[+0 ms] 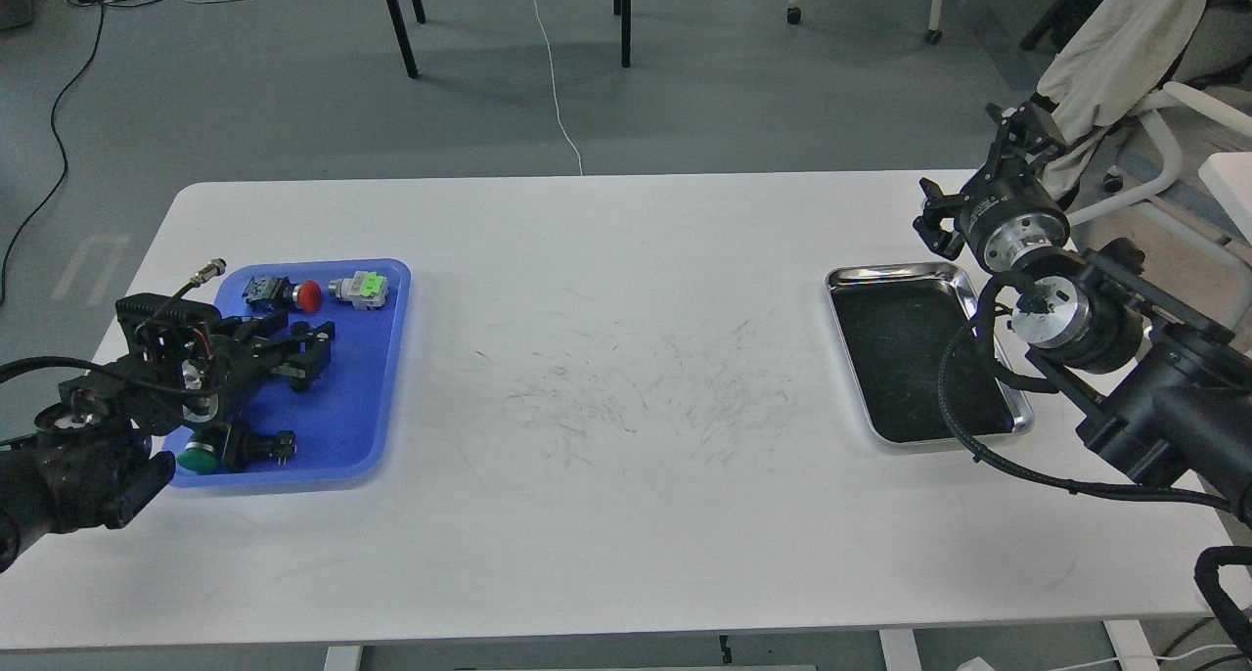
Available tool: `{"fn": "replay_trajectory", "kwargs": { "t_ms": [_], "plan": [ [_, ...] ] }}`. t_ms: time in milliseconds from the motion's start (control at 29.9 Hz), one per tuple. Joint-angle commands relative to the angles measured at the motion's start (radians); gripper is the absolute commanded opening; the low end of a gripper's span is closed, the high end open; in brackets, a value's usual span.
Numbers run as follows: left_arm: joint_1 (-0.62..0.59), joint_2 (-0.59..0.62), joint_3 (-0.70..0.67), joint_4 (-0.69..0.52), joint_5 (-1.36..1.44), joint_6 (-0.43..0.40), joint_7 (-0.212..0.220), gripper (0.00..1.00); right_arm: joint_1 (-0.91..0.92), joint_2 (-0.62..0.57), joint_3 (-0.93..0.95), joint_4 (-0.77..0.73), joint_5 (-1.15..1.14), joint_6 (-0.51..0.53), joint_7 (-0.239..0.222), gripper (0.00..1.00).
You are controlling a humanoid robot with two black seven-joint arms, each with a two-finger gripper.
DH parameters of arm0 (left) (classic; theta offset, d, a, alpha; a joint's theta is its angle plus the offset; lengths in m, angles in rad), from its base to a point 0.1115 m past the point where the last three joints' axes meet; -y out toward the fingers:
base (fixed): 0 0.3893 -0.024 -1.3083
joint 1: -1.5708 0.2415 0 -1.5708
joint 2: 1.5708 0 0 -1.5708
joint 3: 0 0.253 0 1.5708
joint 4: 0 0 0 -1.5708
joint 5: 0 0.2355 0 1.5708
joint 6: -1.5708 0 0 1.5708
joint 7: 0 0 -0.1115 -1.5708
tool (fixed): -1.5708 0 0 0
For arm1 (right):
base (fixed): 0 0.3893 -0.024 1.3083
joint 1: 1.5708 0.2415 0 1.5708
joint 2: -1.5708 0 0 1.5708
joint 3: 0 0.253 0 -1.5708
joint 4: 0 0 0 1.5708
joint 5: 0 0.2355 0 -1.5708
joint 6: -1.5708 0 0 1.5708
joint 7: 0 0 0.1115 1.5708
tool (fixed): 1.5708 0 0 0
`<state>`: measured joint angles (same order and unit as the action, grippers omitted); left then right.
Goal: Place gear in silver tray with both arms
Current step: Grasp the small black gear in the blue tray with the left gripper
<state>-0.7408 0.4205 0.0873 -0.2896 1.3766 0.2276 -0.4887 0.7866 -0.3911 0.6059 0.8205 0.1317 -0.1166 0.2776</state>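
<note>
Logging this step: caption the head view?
Left gripper over the blue tray of parts; silver tray empty beside the right arm.

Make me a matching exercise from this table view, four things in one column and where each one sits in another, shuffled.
Things:
1. silver tray
2. blue tray
3. red-capped button
4. green-capped button

Places:
A. near corner of the blue tray
B. right part of the table, empty
C. left part of the table, holding parts
D. far part of the blue tray

Pairs: 1-B, 2-C, 3-D, 4-A
</note>
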Motion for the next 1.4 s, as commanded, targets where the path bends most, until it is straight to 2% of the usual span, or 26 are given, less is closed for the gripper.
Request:
{"fn": "replay_trajectory", "kwargs": {
  "t_ms": [0, 434, 568, 635, 902, 969, 1370],
  "plan": [
    [0.001, 0.001, 0.000, 0.001, 0.001, 0.004, 0.000, 0.49, -0.001, 0.001, 0.000, -0.003, -0.001, 0.000, 0.000, 0.99],
    [0.004, 0.003, 0.000, 0.000, 0.002, 0.006, 0.000, 0.29, 0.000, 0.003, -0.002, -0.001, -0.001, 0.000, 0.002, 0.99],
    [0.006, 0.006, 0.000, 0.003, -0.001, 0.004, 0.000, 0.27, 0.002, 0.005, -0.002, -0.003, -0.001, -0.003, 0.000, 0.99],
    [0.003, 0.004, 0.000, 0.000, 0.001, 0.004, 0.000, 0.22, 0.003, 0.005, -0.002, -0.003, -0.001, -0.003, 0.002, 0.99],
    [0.001, 0.007, -0.001, 0.001, -0.011, 0.003, 0.000, 0.18, 0.010, 0.005, -0.026, -0.006, -0.001, -0.006, 0.002, 0.99],
    [0.000, 0.015, -0.001, -0.017, -0.011, 0.003, 0.000, 0.14, 0.010, 0.005, -0.026, -0.006, -0.001, -0.006, 0.002, 0.99],
    [-0.003, 0.020, -0.003, -0.020, -0.054, -0.002, 0.000, 0.11, 0.008, 0.006, -0.029, -0.007, -0.003, -0.006, 0.002, 0.99]
  ]
}}
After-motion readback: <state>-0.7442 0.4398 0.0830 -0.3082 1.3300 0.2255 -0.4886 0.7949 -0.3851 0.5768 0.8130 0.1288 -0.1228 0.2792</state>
